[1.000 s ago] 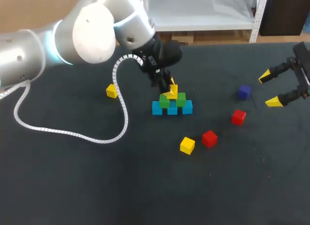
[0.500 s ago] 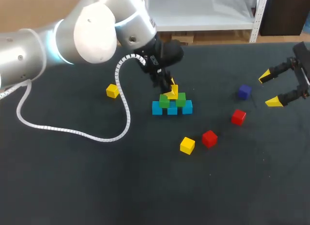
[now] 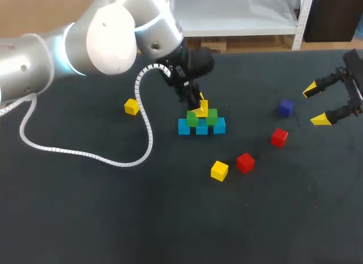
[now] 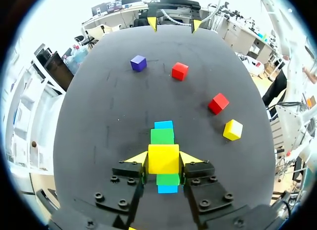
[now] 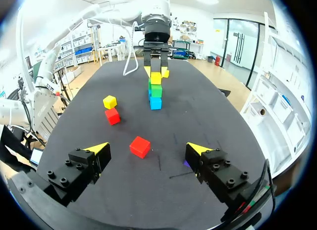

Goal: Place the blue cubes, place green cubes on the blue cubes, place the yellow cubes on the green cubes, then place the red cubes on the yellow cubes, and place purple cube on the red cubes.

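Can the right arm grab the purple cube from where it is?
Probably yes. The right gripper is open close to the purple cube, and nothing lies between them.

Left end effector clamps yellow cube; right end effector spread wide.

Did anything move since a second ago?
Hardly anything. The left arm's white cable slid slightly rightward on the table. The left gripper stays shut on the yellow cube atop the green cubes; the right gripper and everything else kept still.
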Robot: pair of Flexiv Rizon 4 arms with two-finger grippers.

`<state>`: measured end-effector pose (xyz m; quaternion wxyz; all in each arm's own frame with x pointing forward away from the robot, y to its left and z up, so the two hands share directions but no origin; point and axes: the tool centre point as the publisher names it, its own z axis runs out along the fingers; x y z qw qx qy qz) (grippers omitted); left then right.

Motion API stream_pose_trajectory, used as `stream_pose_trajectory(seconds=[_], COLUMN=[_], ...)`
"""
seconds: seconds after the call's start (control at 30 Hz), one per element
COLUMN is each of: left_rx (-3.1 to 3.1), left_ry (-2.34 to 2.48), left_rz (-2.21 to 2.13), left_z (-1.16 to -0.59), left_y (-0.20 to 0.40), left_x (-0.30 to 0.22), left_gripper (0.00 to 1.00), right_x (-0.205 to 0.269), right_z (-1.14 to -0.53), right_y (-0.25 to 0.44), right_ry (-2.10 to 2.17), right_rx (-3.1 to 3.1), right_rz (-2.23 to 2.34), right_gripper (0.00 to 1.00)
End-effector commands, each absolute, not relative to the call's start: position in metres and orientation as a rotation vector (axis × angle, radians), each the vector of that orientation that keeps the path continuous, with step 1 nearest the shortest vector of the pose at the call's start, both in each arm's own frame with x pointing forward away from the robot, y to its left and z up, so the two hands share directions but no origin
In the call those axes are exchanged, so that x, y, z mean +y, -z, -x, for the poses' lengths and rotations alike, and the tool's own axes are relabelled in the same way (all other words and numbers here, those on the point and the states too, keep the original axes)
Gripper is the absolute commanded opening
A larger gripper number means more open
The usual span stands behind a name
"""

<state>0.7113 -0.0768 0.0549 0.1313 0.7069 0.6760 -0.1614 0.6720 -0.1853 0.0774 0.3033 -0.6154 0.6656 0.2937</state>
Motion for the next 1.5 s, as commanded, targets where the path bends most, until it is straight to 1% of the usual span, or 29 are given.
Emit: stream_pose_trajectory(seconds=[0.03, 0.77, 0.87, 0.93, 1.1, 1.2, 1.3, 1.5], left_rx=[1.964, 1.957, 1.958, 1.960, 1.961, 1.961, 1.963, 1.965], left_ry=[0.467, 0.468, 0.469, 0.469, 0.469, 0.467, 0.466, 0.470], left_rz=[-2.057, -2.066, -2.068, -2.068, -2.067, -2.068, -2.068, -2.069], left_z=[-0.7126, -0.7150, -0.7147, -0.7146, -0.7145, -0.7146, -0.7147, -0.7146], left_y=[-0.0557, -0.0562, -0.0559, -0.0559, -0.0556, -0.0556, -0.0555, -0.0545], left_x=[-0.0772, -0.0793, -0.0794, -0.0795, -0.0795, -0.0795, -0.0795, -0.0804], left_gripper=[0.00, 0.00, 0.09, 0.11, 0.07, 0.07, 0.11, 0.11], right_x=[-0.1852, -0.1852, -0.1852, -0.1852, -0.1852, -0.1852, -0.1852, -0.1852], right_z=[-0.6727, -0.6727, -0.6727, -0.6727, -0.6727, -0.6727, -0.6727, -0.6727], right_y=[-0.0767, -0.0767, -0.0767, -0.0767, -0.0767, -0.0767, -0.0767, -0.0767], right_ry=[-0.780, -0.780, -0.780, -0.780, -0.780, -0.780, -0.780, -0.780], right_rx=[1.761, 1.761, 1.761, 1.761, 1.761, 1.761, 1.761, 1.761], right_rz=[1.631, 1.631, 1.631, 1.631, 1.631, 1.631, 1.631, 1.631], right_gripper=[1.00, 1.00, 1.00, 1.00, 1.00, 1.00, 1.00, 1.00])
